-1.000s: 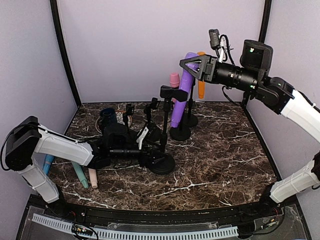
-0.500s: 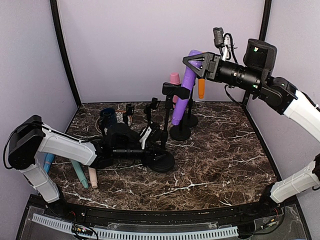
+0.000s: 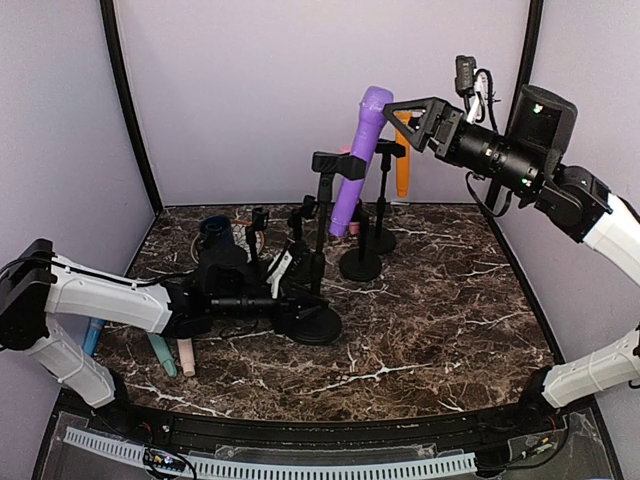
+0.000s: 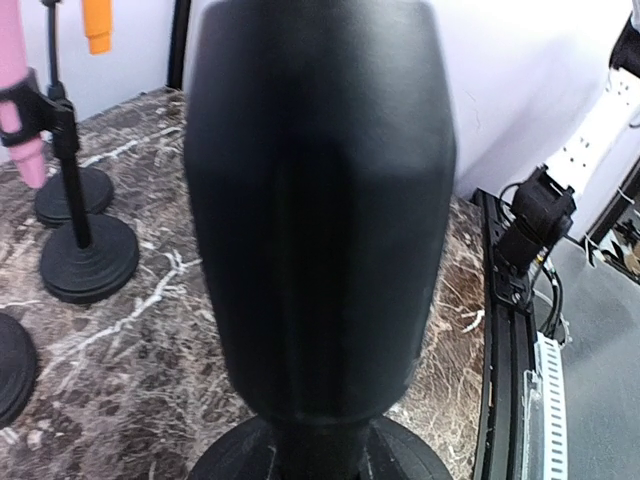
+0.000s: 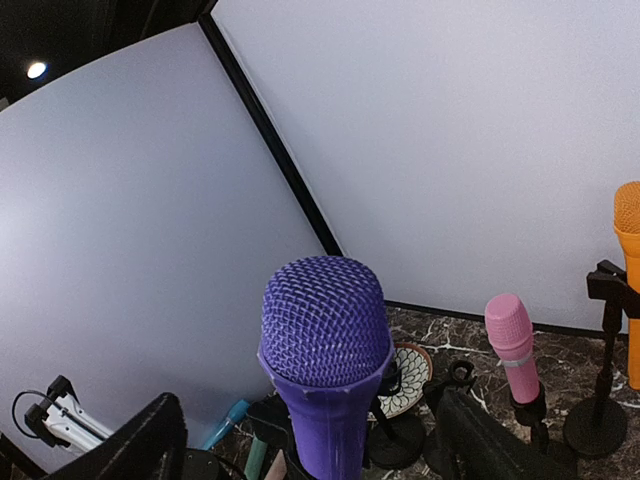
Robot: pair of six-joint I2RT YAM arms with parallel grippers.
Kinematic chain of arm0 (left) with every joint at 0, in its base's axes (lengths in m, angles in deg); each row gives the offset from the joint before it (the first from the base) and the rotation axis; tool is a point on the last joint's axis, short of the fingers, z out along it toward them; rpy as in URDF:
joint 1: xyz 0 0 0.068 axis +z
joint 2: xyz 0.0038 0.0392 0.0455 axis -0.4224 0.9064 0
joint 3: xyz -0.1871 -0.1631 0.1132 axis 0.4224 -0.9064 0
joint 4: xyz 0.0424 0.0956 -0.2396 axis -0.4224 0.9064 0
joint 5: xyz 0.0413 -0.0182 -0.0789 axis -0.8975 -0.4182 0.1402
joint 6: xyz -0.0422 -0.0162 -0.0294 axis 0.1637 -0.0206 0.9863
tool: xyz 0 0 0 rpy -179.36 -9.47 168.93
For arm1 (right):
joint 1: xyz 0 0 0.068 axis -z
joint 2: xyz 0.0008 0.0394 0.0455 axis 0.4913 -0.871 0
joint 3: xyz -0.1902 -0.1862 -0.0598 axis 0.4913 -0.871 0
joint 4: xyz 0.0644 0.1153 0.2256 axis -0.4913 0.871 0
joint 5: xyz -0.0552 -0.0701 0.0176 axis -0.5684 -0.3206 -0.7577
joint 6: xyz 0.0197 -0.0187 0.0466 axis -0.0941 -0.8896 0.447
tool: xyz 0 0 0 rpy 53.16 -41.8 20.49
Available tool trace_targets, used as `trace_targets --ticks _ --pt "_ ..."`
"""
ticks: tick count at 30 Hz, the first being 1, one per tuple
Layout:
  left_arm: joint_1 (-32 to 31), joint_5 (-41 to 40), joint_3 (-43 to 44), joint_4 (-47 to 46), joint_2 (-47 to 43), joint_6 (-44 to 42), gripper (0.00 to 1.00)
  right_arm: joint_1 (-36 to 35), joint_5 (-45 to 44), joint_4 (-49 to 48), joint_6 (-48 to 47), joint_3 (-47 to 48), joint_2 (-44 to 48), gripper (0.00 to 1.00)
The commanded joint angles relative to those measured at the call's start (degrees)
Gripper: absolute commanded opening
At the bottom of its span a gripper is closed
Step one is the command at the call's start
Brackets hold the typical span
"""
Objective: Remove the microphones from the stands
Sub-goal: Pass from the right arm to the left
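We see the purple microphone point(image 3: 356, 160) raised above the middle of the worktop point(image 3: 450, 300), leaning with its mesh head up and toward the far right corner and its tail pointing down. Its body crosses the clip point(image 3: 333, 163) at the top of the stand point(image 3: 320, 327), but we cannot tell whether the clip grips it. The right gripper point(image 3: 398, 118) hangs high in the air at the microphone's head with its jaws spread wide. In the right wrist view both fingers point(image 5: 135, 445) stand clear of the purple head on either side, so we judge that it has hold of nothing. The left gripper point(image 3: 298, 298) is well above the worktop near its centre, and is closed on the stand's pole, above the round base. In the left wrist view that pole fills the frame as a dark blur. Behind, toward the far edge, a pink microphone point(image 5: 510, 345) and an orange microphone point(image 3: 402, 168) sit upright on their own stands. Near the left edge a teal microphone point(image 3: 160, 352) and a peach microphone point(image 3: 186, 356) lie flat side by side.
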Motion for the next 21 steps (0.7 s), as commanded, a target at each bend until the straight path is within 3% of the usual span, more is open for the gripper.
trace_targets --ticks 1,8,14,21 --pt "0.2 -3.4 0.8 -0.5 -8.0 0.8 0.0 -0.3 -3.5 -5.0 0.6 -3.8 3.1 0.98" --pt "0.2 -6.9 5.5 7.3 -11.7 6.9 0.0 -0.2 -3.3 -7.0 2.0 -11.9 5.2 0.98" --pt "0.2 -8.8 8.7 10.7 -11.6 11.4 0.0 -5.1 -1.0 -11.7 7.0 -18.1 0.3 0.89" --pt "0.2 -8.5 8.1 9.6 -12.2 12.0 0.0 -13.0 3.0 -18.8 7.8 -17.3 -7.6 0.76"
